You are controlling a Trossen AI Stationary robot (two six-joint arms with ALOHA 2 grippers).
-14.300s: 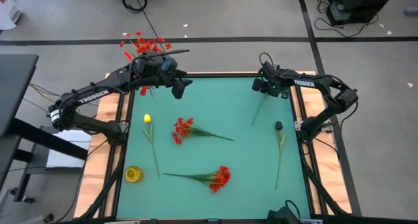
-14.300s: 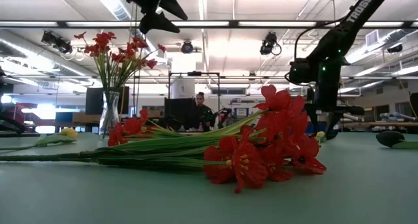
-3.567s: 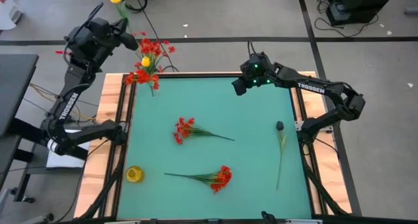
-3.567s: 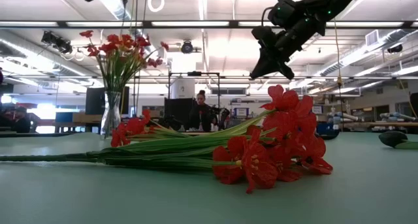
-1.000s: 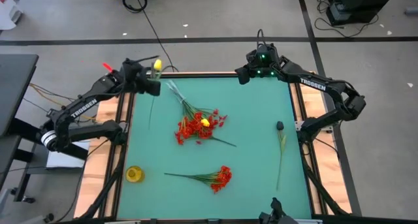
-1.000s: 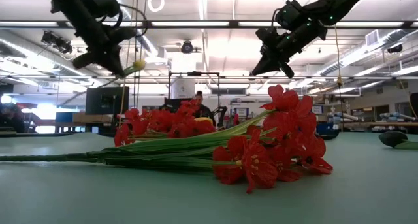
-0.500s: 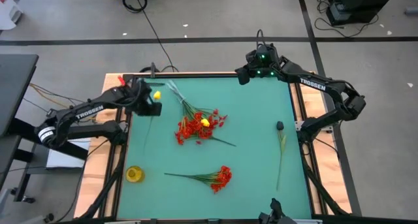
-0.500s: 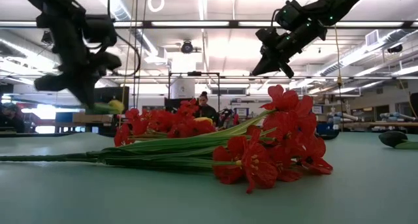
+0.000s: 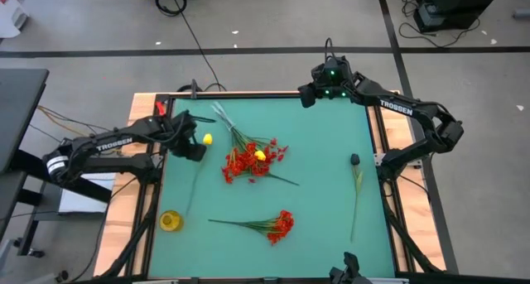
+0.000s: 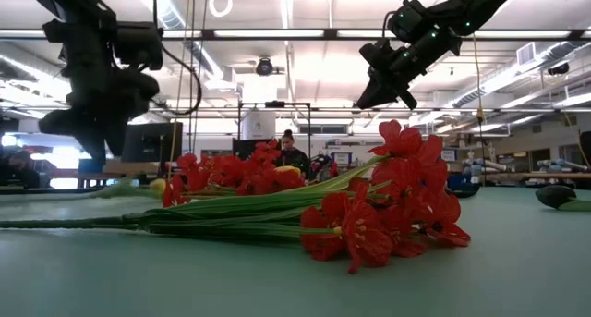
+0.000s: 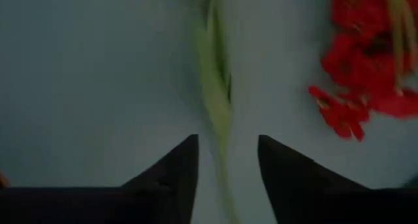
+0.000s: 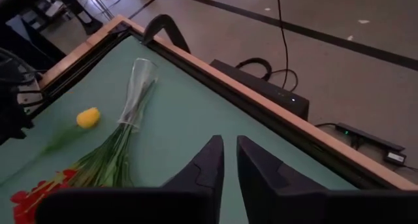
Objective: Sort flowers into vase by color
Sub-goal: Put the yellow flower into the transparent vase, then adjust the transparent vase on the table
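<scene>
left gripper [image 9: 193, 146] low over the yellow tulip [image 9: 206, 139], fingers spread astride its stem [image 11: 215, 100].
light, floppy, slippery; pinch mid-stem, never the bud.

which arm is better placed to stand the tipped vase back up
Right, I'd judge. The vase lies on its side near the table's far edge, in plain sight ahead of the right gripper, which is empty. The left gripper is low over a yellow flower.

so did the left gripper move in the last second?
Yes. In the high view the left gripper went from the table's far-left corner down and inward over the mat, carrying the yellow flower toward the fallen red bunch.
</scene>
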